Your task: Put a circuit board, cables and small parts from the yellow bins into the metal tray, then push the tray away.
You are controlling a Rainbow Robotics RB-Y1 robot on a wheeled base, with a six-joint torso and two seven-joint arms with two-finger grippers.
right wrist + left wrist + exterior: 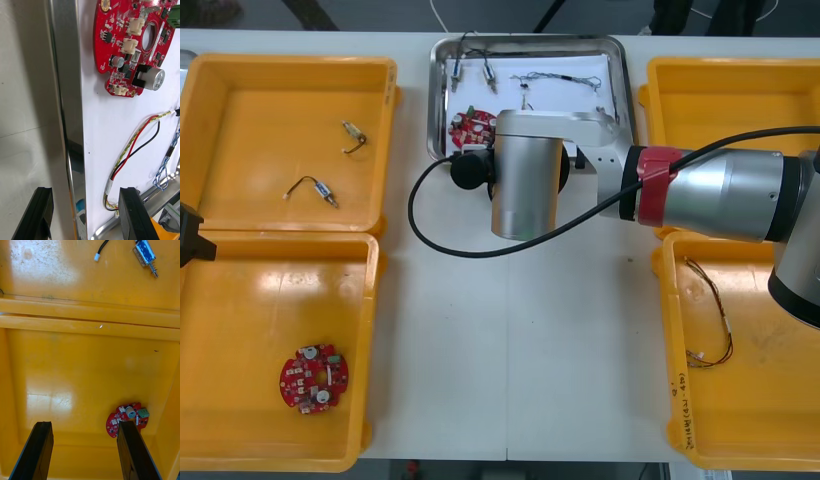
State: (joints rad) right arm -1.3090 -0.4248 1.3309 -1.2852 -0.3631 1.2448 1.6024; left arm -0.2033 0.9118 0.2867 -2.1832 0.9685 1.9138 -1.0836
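With the loaded metal tray (435, 100) at the desk's far edge straddled at its near rim by the open right end effector (85, 195), and the left end effector (84, 435) held open over a yellow bin (75, 363), a square push away is judged due.

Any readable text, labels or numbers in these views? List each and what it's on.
Dark handwriting on the left rim of the near right yellow plastic bin: too small to read.
Fine print on the round red circuit board in the shiny metal tray, ahead of the open right gripper: too blurred to read.
No other text.
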